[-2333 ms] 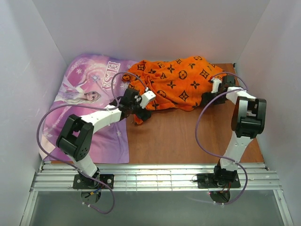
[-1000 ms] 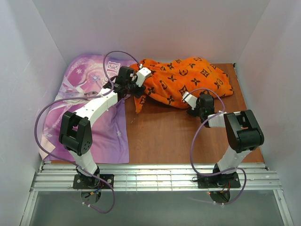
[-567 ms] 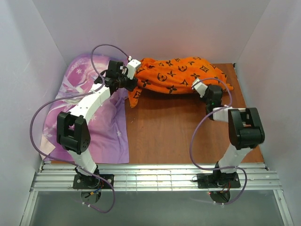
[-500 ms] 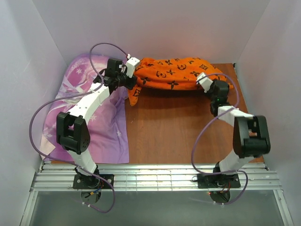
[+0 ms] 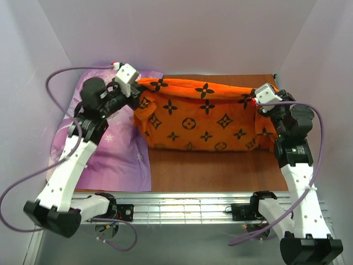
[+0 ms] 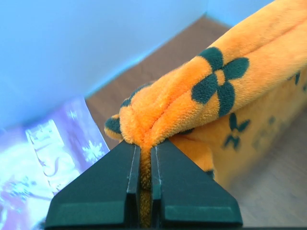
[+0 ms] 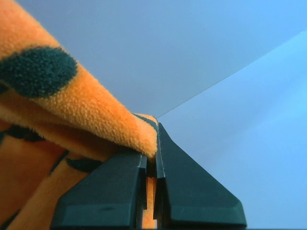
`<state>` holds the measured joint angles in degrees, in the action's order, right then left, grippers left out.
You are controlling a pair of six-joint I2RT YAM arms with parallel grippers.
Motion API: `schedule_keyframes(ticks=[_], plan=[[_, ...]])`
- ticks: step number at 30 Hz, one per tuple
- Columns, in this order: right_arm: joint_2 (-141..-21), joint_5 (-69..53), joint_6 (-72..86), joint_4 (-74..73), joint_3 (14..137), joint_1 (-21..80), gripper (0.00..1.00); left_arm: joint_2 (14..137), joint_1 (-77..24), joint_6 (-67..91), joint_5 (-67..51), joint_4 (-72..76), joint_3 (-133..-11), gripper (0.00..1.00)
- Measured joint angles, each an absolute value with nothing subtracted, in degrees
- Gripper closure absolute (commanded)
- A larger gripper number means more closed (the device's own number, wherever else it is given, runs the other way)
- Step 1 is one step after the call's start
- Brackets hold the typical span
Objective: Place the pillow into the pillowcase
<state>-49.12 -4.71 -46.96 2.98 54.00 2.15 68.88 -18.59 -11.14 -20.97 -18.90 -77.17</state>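
Left gripper (image 6: 142,153) and right gripper (image 7: 149,160) are each clamped shut on a top corner of the pillowcase (image 5: 201,118), hanging it taut along the table's (image 5: 220,168) far edge, probably so the pillow, unseen and judged inside, settles downward.

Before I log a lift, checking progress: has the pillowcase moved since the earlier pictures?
Yes: the pillowcase was lifted and stretched wide; its left end now overlaps the purple fabric.
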Motion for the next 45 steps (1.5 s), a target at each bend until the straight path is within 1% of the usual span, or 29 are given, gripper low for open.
schedule_keyframes(ticks=[4,7,10,12,13,14,15,16,17,18,19,20,21,22,23,25,28,30,32,33,37,39,42,45], plan=[[-44.8,-4.9,-48.7,-1.9,54.7,2.3,0.99,59.7,-18.6,-13.1,-23.7,-20.3,-77.2,1.0],[-45.4,-4.6,-49.2,-2.9,54.7,2.4,0.99,57.9,-18.6,-14.3,-25.6,-20.3,-76.6,1.0],[-50.5,-3.5,-49.5,-2.0,55.4,2.1,0.99,62.5,-18.6,-14.5,-27.3,-19.3,-75.3,1.0],[-56.4,-2.7,-50.2,-0.5,55.7,1.5,0.99,70.0,-18.6,-14.0,-28.0,-17.4,-75.1,1.0],[-60.4,-2.2,-50.5,-0.1,56.6,1.2,0.89,74.8,-18.6,-13.6,-27.9,-16.2,-75.5,1.0],[-65.3,-1.7,-50.7,0.1,58.4,1.0,0.74,80.5,-18.5,-13.4,-27.3,-15.0,-76.2,0.8],[-71.0,-1.0,-50.4,0.1,61.2,0.9,0.49,87.3,-18.5,-13.0,-26.0,-14.5,-78.2,0.66],[-77.1,0.1,-50.5,0.5,65.0,0.8,0.42,92.6,-18.5,-12.5,-24.5,-13.5,-80.5,0.53],[-85.2,1.5,-49.9,-2.0,72.1,0.8,0.35,101.1,-18.0,-11.6,-21.7,-13.5,-85.4,0.41],[-92.5,2.9,-49.2,-2.5,79.9,0.8,0.31,108.3,-17.4,-10.5,-19.7,-14.6,-91.0,0.39],[-99.6,4.5,-48.4,-3.5,88.7,0.8,0.3,116.0,-16.6,-9.1,-17.7,-15.7,-98.9,0.34],[-106.2,5.8,-47.6,-6.0,98.1,0.8,0.3,122.7,-15.5,-7.7,-15.7,-15.7,-106.1,0.26],[-111.1,6.7,-46.7,-7.7,105.5,0.6,0.3,126.9,-14.1,-6.7,-14.2,-15.7,-110.1,0.23],[-113.9,7.0,-45.9,-10.0,110.6,0.4,0.3,128.2,-12.5,-5.8,-12.7,-15.9,-110.6,0.23],[-114.6,7.2,-45.2,-12.2,112.7,0.2,0.31,128.4,-10.8,-5.2,-11.6,-17.2,-110.0,0.23],[-111.8,6.2,-44.3,-16.6,111.9,-0.5,0.35,126.2,-7.8,-5.3,-10.1,-17.6,-107.6,0.23],[-100.3,3.4,-43.7,-19.7,101.0,-1.5,0.38,117.0,-4.8,-6.2,-11.0,-18.2,-100.4,0.26],[-92.4,1.6,-43.4,-21.4,93.8,-1.8,0.38,108.3,-4.7,-6.4,-14.0,-18.0,-94.0,0.27],[-86.8,-0.6,-42.9,-24.5,88.9,-1.8,0.37,99.7,-6.0,-6.1,-18.4,-17.3,-88.4,0.27],[-84.9,-2.3,-42.4,-26.1,86.9,-1.8,0.32,95.6,-6.9,-5.9,-20.8,-17.0,-85.5,0.26],[-81.6,-10.6,-40.2,-33.8,78.0,-1.4,0.25,84.1,-12.8,-6.2,-27.5,-16.3,-74.5,0.24],[-81.3,-13.8,-38.7,-37.6,73.9,-1.0,0.23,82.0,-16.3,-6.3,-28.9,-16.9,-70.5,0.24],[-81.4,-17.4,-35.6,-41.2,67.5,-0.5,0.21,82.0,-21.0,-5.7,-30.8,-19.7,-65.2,0.24],[-82.7,-18.3,-32.9,-42.5,63.6,-0.1,0.2,83.9,-22.3,-3.9,-32.3,-21.8,-60.7,0.24]])
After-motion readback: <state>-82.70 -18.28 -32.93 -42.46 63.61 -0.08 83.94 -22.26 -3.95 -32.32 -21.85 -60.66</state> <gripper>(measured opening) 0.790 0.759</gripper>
